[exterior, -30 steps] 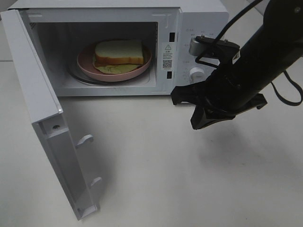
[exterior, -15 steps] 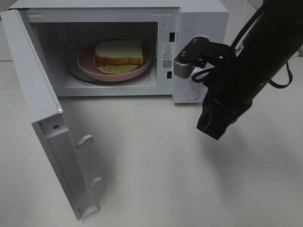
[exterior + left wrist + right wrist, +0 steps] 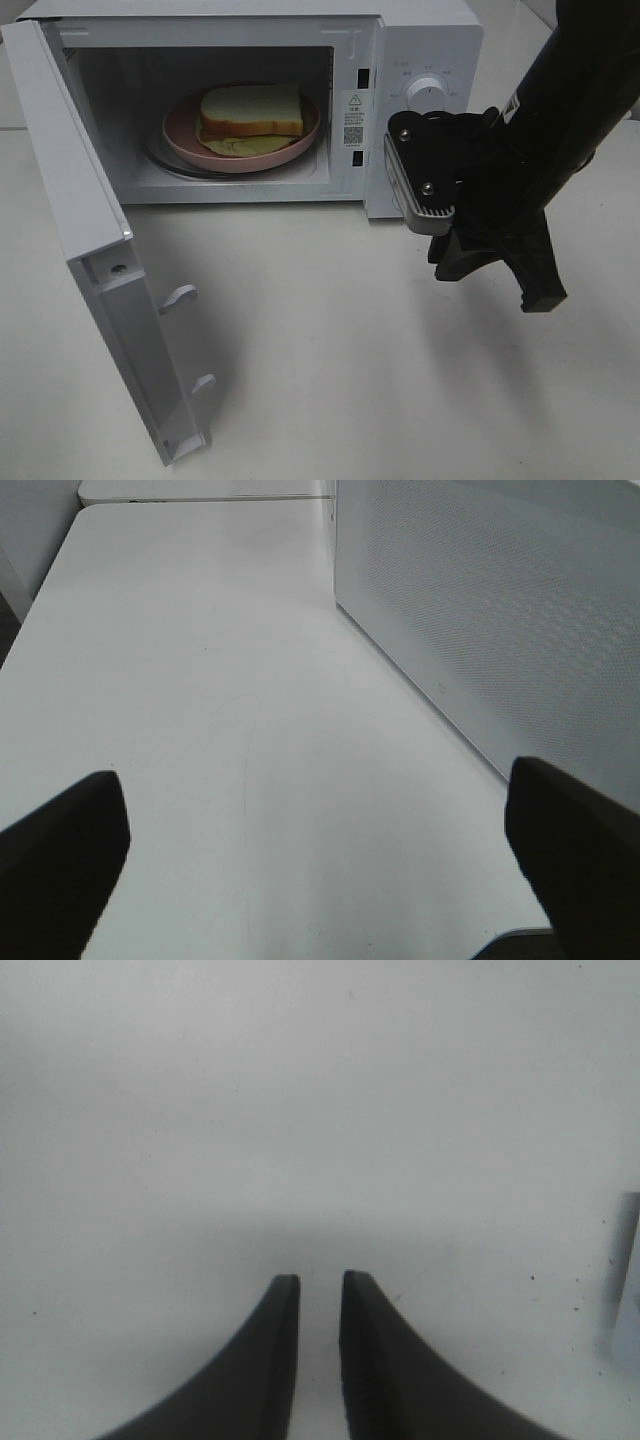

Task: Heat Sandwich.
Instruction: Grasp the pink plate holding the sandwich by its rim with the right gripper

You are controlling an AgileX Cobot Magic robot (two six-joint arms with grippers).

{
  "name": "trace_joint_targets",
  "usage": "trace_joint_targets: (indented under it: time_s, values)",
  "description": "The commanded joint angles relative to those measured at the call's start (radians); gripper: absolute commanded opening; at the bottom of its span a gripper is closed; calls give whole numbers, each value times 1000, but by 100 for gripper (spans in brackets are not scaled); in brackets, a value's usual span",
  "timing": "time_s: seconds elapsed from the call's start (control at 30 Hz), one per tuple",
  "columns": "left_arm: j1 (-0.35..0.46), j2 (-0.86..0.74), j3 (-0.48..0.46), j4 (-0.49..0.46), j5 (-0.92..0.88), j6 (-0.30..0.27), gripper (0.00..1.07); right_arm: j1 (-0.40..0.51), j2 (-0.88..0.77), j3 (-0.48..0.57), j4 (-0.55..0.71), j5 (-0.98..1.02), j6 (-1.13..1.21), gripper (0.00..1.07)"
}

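The sandwich (image 3: 250,112), white bread over yellowish-green filling, lies on a round pink plate (image 3: 180,135) inside the open white microwave (image 3: 420,40). Its door (image 3: 90,230) is swung wide open to the left. My right gripper (image 3: 535,290) hangs in front of the control panel, pointing down at the table; in the right wrist view (image 3: 318,1282) its fingers are almost together with nothing between them. My left gripper (image 3: 315,775) is open and empty over bare table beside the microwave's perforated side wall (image 3: 500,610). It does not show in the exterior high view.
The upper knob (image 3: 428,95) on the control panel shows just above the right wrist camera (image 3: 420,185). The open door juts far forward on the left. White table (image 3: 330,350) lies in front of the microwave.
The right arm has turned and moved down and to the right, away from the control panel, uncovering the upper knob. Sandwich, plate and door have not moved.
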Motion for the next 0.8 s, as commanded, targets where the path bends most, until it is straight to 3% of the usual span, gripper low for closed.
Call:
trace_joint_targets:
  time_s: [0.03,0.1,0.13,0.2,0.3,0.43,0.8]
  values:
    - [-6,-16,1,-2,-14,-2,98,-4,-7,-4,-35,-8,19,31]
    - [-6,-16,1,-2,-14,-2,98,-4,-7,-4,-42,-23,45,44]
    - [-6,-16,1,-2,-14,-2,98,-4,-7,-4,-42,-36,70,57]
    - [-6,-16,1,-2,-14,-2,98,-4,-7,-4,-41,-41,89,63]
    - [-6,-16,1,-2,-14,-2,98,-4,-7,-4,-40,-50,211,90]
    - [-6,-16,1,-2,-14,-2,98,-4,-7,-4,-45,-59,242,101]
    - [-6,-16,1,-2,-14,-2,98,32,-7,-6,-137,-62,243,98]
